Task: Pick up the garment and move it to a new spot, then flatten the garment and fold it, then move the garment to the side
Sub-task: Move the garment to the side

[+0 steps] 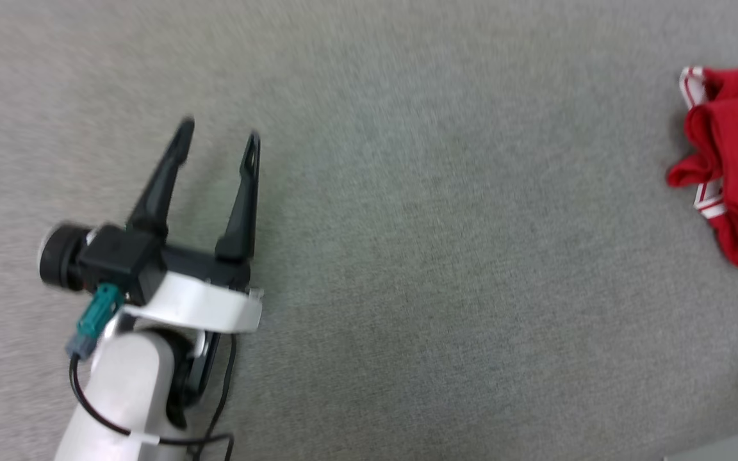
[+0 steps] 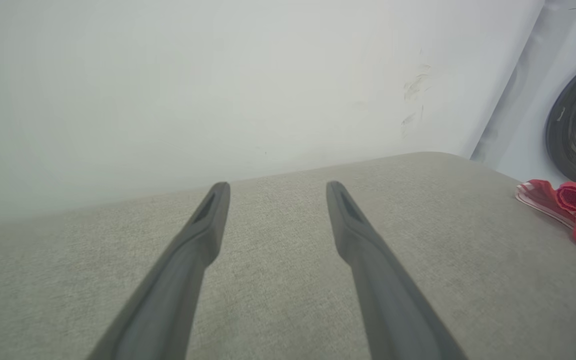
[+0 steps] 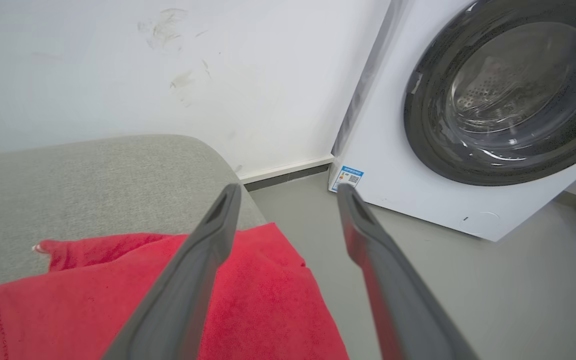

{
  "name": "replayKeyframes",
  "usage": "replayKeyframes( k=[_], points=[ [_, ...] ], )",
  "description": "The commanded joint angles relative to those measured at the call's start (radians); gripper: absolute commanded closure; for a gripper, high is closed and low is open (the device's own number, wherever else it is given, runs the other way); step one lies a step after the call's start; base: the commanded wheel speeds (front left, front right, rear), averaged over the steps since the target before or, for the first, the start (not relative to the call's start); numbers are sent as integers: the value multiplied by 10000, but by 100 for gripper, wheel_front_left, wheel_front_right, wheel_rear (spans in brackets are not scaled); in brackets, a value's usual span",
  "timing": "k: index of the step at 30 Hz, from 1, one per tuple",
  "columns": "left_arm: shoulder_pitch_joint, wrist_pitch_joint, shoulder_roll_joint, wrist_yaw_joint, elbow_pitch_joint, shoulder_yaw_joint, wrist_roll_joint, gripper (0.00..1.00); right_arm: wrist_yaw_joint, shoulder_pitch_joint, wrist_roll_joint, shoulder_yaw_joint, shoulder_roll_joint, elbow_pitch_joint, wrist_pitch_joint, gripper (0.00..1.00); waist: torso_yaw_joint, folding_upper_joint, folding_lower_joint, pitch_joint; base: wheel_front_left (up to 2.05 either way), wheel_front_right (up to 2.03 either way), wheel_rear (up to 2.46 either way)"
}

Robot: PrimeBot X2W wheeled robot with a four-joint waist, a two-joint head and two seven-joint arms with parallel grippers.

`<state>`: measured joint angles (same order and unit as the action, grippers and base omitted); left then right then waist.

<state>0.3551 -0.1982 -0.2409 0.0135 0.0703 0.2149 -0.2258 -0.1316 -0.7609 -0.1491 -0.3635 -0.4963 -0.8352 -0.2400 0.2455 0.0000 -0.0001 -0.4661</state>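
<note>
Here: left tool (image 1: 220, 131), spread, above grey cushion (image 1: 407, 256). Right tool (image 3: 289, 189), spread, over jersey (image 3: 258, 300), folded at cushion's edge.

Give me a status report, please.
Left pincer open over grey fabric surface. Right pincer open above folded red jersey with striped trim at surface's edge. White washing machine beyond.
</note>
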Motion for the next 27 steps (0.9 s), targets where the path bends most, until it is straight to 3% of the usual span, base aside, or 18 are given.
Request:
replayKeyframes(
  k=[1,11,19,27],
  points=[
    [-241,-74,30,-64,-72,-61,-44,0,18,291,-5,25,92,137,-78,0,-384,0,1,781,0,0,0],
    [-1822,-428,411,-478,-993,-397,-616,0,18,3426,-234,786,1808,2749,-245,0,-1109,0,1,2593,0,0,0],
    [-2563,-587,618,-555,-1595,-519,-901,0,17,5713,27,1662,3200,5118,62,0,-1715,0,1,3548,0,0,0],
    [-3246,-645,507,-549,-1981,-797,-1014,0,18,6934,-3,2884,3742,7157,864,0,-2043,0,1,4447,0,0,0]
  ],
)
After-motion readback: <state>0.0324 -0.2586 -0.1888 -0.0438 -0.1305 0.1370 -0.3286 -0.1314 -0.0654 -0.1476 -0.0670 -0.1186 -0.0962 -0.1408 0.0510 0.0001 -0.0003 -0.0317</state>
